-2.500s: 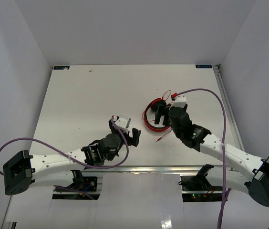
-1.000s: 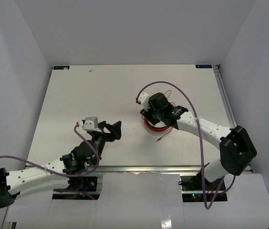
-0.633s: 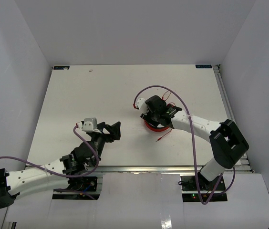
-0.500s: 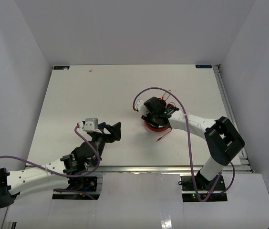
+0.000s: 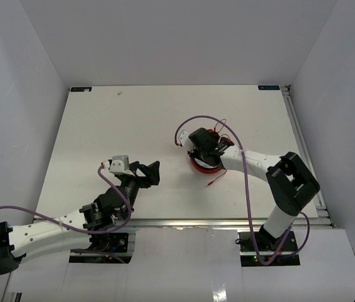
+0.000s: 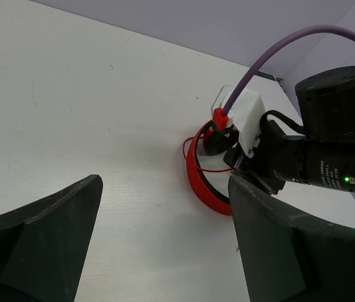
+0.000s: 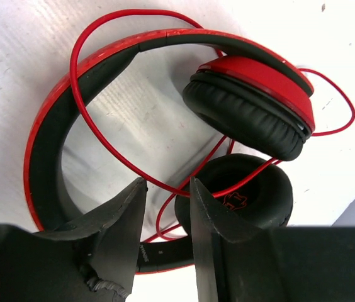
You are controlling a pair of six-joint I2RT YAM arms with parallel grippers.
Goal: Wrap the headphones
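Observation:
The red headphones (image 5: 199, 167) lie right of the table's middle, folded, with the headband (image 7: 45, 145) curving round two black-padded earcups (image 7: 253, 94). The thin red cord (image 7: 102, 135) loops loosely over them, and its free end (image 5: 218, 179) trails toward the near side. My right gripper (image 5: 204, 150) hovers straight over the headphones. Its jaws (image 7: 167, 185) stand a narrow gap apart, with cord strands crossing below the tips and nothing pinched. My left gripper (image 5: 149, 171) is wide open and empty to the left of the headphones (image 6: 202, 185), facing them (image 6: 165, 189).
A thick purple cable (image 5: 193, 119) arcs above the right wrist. White walls close in the table on three sides, and a metal rail (image 5: 184, 221) runs along the near edge. A small speck (image 5: 120, 92) lies at the far left.
The right gripper has shifted a little left over the headphones and its jaws have narrowed. The left arm has held still for the last second, after swinging its gripper left earlier.

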